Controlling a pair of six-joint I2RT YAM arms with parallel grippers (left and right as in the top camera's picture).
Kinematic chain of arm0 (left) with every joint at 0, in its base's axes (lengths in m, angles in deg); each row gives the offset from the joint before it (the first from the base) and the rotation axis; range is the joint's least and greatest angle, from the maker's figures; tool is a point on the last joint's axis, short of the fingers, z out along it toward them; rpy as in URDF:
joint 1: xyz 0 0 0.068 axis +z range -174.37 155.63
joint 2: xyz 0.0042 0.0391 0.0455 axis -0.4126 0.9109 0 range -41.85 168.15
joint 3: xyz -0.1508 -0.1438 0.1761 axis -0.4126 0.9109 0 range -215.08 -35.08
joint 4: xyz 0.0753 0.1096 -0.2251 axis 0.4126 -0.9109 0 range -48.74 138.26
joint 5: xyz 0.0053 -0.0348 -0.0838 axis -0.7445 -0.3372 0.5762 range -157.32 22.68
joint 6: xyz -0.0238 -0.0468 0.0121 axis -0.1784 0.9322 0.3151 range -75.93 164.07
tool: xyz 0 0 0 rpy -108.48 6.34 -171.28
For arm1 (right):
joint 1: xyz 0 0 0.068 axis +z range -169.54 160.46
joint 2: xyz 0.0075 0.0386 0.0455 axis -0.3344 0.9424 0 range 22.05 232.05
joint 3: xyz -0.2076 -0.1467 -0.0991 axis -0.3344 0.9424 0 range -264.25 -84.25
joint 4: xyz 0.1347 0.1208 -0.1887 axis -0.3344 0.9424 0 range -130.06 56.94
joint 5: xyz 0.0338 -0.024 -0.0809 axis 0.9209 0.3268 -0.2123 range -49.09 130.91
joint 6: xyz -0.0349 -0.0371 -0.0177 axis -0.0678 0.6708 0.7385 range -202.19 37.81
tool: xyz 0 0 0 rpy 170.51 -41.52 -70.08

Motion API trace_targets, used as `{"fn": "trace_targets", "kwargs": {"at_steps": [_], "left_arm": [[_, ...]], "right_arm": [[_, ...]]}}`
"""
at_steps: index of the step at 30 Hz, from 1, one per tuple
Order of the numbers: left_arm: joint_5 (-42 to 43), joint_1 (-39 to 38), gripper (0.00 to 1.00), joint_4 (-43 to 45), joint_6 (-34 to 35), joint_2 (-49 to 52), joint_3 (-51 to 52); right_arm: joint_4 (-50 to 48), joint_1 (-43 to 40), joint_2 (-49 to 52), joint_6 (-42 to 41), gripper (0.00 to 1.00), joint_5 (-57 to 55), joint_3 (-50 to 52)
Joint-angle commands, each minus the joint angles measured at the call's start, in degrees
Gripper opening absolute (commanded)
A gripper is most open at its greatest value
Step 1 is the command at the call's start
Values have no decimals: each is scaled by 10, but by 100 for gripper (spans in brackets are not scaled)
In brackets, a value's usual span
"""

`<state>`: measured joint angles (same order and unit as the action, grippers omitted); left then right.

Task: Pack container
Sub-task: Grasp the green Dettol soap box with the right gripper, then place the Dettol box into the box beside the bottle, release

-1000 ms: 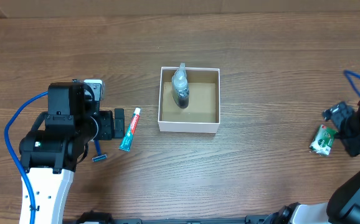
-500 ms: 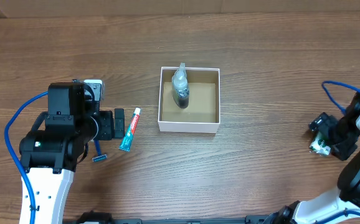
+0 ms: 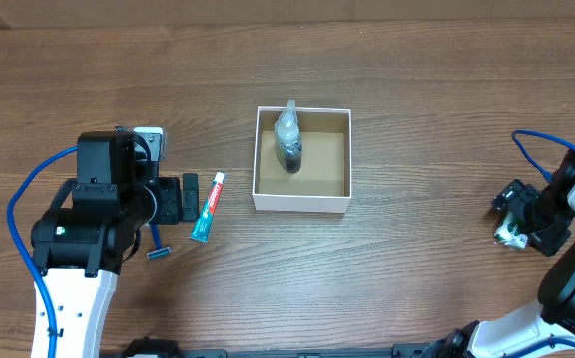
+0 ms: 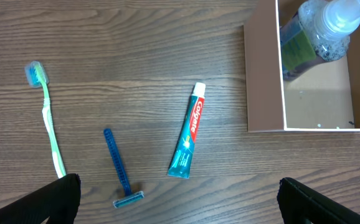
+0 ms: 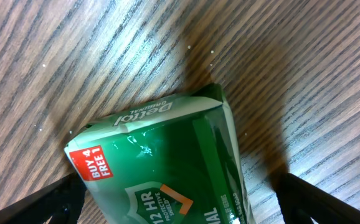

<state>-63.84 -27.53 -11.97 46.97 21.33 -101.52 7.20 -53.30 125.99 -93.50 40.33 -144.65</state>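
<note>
Container (image 3: 301, 203): sits mid-table (image 3: 417, 298), open side up, well apart from both arms. A clear pump bottle (image 3: 288, 139) is inside, toward its far-left corner. The rest of the brown floor is bare, so there is probably room for the flat items.

Left fingers (image 4: 58, 202): spread wide, holding nothing, hovering over loose items just left of the container. Toothpaste (image 4: 189, 140) lies nearest the box wall. The razor (image 4: 119, 171) is beside it and the toothbrush (image 4: 48, 118) is farthest left. All three lie flat and none touch. The wrist view frames all three, which suits choosing the next pick.

Right fingers (image 5: 55, 208): apart, one on each side of a green pack (image 5: 167, 168) lying flat at the far right of the table. They look low over it. I cannot tell whether they touch it.

Judgement: the pack pickup is the step in hand. The glossy wrapper may slip, so the fingers should close squarely across its narrow sides.
</note>
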Motion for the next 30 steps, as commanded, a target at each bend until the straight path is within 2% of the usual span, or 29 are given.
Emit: {"fn": "trace_targets", "kwargs": {"at_steps": [1,11,16,18,20,21,25,30], "left_arm": [[11,-2,100,0,6,1,-13],[11,-2,100,0,6,1,-13],[10,-2,100,0,6,1,-13],[10,-2,100,0,5,1,-13],[10,-2,100,0,6,1,-13],[11,-2,100,0,6,1,-13],[10,-2,100,0,5,1,-13],[10,-2,100,0,6,1,-13]], "right_arm": [[-12,-2,9,9,100,36,18],[-22,-2,9,9,55,59,18],[-23,-2,9,9,49,84,18],[-24,-2,9,9,33,84,18],[-24,-2,9,5,10,84,17],[-24,-2,9,-1,4,84,16],[10,-1,9,-9,4,84,-14],[123,7,-1,2,4,144,-134]]}}
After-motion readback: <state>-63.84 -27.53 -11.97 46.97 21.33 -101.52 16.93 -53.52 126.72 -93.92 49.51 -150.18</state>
